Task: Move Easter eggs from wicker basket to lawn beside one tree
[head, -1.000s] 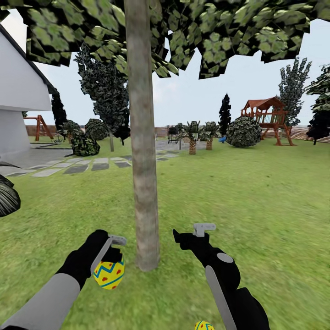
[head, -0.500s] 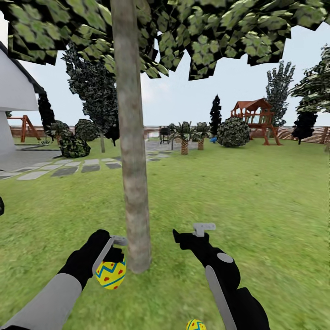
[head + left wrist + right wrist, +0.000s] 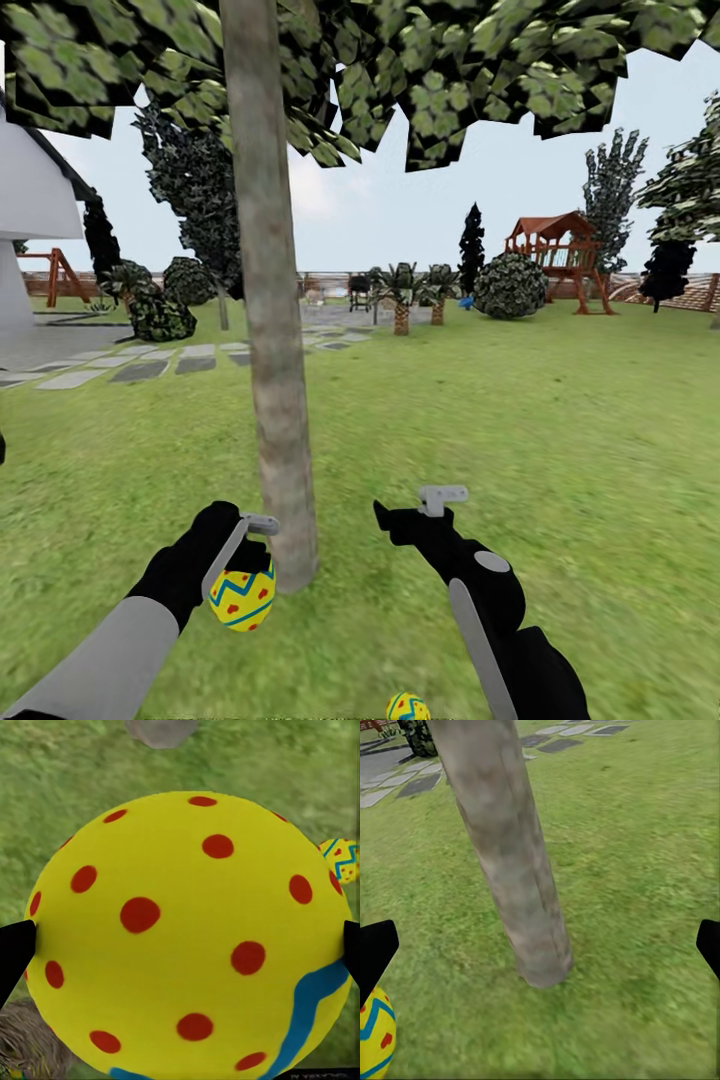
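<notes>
My left gripper (image 3: 236,572) is shut on a yellow Easter egg (image 3: 243,598) with red dots and a blue zigzag, held well above the lawn (image 3: 560,450) beside the foot of the tree (image 3: 270,380). Close up, that egg (image 3: 187,937) sits between both black fingertips (image 3: 15,952). A second Easter egg (image 3: 408,707) lies on the grass near my base, also seen as the egg (image 3: 341,859) past the held one. My right gripper (image 3: 415,507) is open with nothing in it, right of the trunk (image 3: 510,870). A rough brown patch (image 3: 19,1046) is too cut off to tell whether it is the wicker basket.
Stone paving slabs (image 3: 140,365) and a white house (image 3: 35,210) lie far left. Short palms (image 3: 402,300), shrubs (image 3: 510,287) and a wooden playset (image 3: 560,255) stand at the back. Open grass stretches to the right of the trunk.
The whole view has shifted: the trunk and the egg on the grass now sit further left in the picture. Both arms keep the same pose, and the left gripper still holds its egg.
</notes>
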Motion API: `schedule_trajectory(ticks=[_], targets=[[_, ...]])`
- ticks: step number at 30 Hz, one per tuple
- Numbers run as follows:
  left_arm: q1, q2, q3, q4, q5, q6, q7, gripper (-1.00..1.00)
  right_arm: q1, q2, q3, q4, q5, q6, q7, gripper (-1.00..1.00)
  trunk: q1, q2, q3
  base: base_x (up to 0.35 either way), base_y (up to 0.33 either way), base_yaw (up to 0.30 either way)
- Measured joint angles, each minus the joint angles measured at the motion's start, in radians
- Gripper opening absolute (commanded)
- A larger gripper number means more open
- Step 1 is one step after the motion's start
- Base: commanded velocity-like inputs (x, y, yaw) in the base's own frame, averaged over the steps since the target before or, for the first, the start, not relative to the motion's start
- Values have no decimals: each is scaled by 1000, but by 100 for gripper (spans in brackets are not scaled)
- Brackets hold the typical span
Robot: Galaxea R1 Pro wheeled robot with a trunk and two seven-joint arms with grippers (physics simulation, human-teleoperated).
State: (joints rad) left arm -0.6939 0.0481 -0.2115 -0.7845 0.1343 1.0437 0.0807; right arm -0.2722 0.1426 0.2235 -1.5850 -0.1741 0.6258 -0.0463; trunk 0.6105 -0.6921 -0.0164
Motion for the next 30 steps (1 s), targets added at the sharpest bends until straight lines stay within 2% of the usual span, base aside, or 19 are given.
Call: schedule_trajectory(ticks=[15, 30], targets=[[0, -8, -1, 1, -2, 0, 1, -100, 0, 0, -2, 0, 2, 2, -1, 100, 0, 0, -24, 0, -211, 68], [0, -7, -2, 2, 0, 0, 1, -100, 1, -1, -1, 0, 0, -1, 0, 100, 0, 0, -47, 37, -275, 67]])
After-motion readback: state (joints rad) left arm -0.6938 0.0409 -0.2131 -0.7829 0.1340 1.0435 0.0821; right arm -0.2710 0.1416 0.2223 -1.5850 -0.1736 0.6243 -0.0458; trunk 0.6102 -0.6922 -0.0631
